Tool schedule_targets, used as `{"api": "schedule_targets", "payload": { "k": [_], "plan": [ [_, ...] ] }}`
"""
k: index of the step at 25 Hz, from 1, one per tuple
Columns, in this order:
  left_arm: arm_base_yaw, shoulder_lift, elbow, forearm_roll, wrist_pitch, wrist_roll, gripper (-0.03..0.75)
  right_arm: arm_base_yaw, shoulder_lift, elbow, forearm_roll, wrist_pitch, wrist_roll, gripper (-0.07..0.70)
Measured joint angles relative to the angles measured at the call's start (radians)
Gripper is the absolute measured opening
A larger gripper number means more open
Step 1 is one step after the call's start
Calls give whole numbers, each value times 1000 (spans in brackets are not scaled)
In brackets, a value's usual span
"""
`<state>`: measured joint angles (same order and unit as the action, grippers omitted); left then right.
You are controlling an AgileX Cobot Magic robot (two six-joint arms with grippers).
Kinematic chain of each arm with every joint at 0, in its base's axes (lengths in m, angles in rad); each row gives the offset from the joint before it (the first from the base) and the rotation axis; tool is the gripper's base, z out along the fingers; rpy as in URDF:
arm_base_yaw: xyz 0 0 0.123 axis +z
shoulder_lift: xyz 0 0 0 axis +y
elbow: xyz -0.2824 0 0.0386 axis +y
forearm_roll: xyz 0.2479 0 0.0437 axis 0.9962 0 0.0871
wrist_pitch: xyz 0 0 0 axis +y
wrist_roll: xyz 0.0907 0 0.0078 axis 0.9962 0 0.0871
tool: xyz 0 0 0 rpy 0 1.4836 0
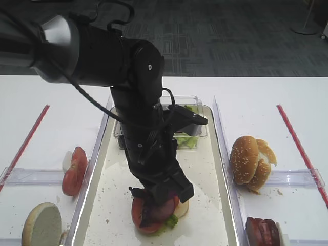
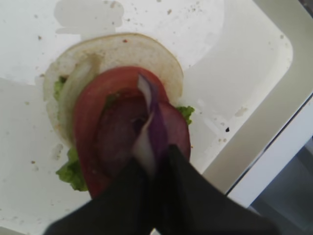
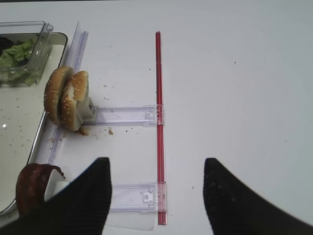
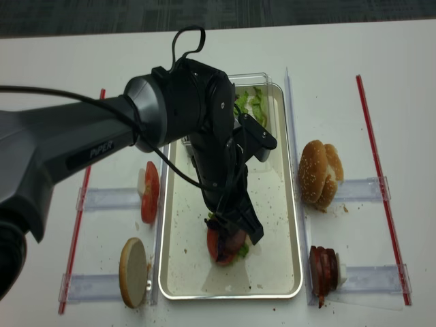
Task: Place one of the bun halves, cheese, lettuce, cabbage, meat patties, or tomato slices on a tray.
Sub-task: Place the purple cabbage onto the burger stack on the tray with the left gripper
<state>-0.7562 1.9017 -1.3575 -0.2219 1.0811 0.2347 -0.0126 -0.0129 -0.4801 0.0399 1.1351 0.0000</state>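
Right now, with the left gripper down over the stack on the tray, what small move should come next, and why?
Probably open the left gripper and let go. It is shut on a strip of purple cabbage that already lies over the meat patty and tomato slice on the bun half in the tray. Then lift straight up.

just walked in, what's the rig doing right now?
The left gripper is shut on a strip of purple cabbage, holding it over a stack on the tray: bun half, lettuce, tomato slice, meat patty. The right gripper is open over bare table.
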Motion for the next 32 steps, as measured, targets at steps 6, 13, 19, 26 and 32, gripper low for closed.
{"api": "schedule_targets", "payload": {
  "k": [6,13,19,26,32],
  "plan": [
    [0,0,-45,2,23,14,69,0,0,0,0,0,0,445],
    [0,0,-67,67,65,18,76,0,0,0,0,0,5,445],
    [0,0,-67,87,68,18,123,0,0,0,0,0,0,445],
    [0,0,-67,87,68,18,136,0,0,0,0,0,0,445],
    [0,0,-67,90,63,18,158,0,0,0,0,0,5,445]
  ]
}}
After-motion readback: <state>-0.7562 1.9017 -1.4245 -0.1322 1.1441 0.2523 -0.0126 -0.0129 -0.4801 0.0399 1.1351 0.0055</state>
